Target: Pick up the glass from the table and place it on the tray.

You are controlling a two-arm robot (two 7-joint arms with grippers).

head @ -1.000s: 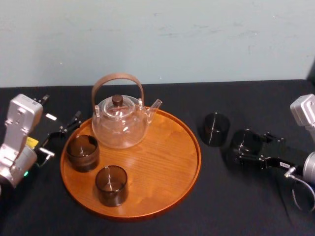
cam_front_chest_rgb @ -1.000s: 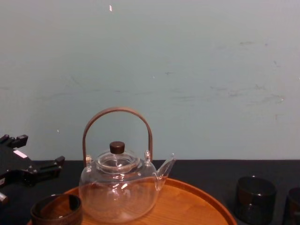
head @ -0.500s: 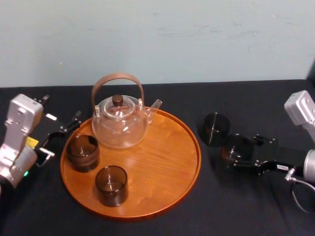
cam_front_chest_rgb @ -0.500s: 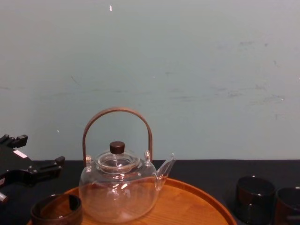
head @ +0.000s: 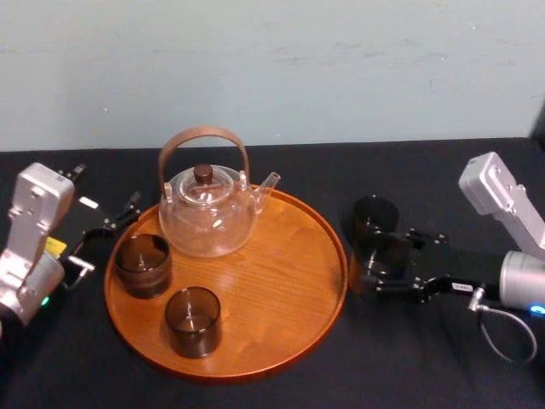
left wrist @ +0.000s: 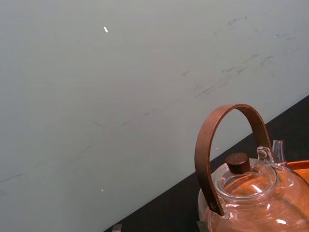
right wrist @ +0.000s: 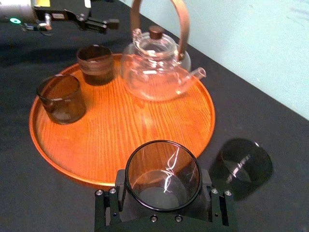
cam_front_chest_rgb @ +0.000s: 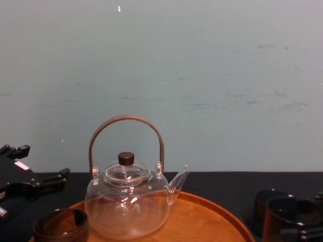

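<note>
- The table (head: 409, 375) is matte black all over.
- The tray (head: 281, 290) is orange-brown with fine wood grain.
- The teapot (head: 209, 217) is clear glass, its arched handle (head: 203, 136) brown, its lid knob (head: 203, 173) dark brown.
- The glass (right wrist: 163, 175) in the black right gripper (head: 387, 266) is smoky grey-brown.
- The wall (head: 272, 68) is pale blue-green, faintly scuffed.

A clear teapot (head: 209, 213) with a brown hoop handle stands far left; a dark cup (head: 143, 264) nearer, another cup (head: 193, 321) nearest; pale wall (head: 272, 68) behind.
</note>
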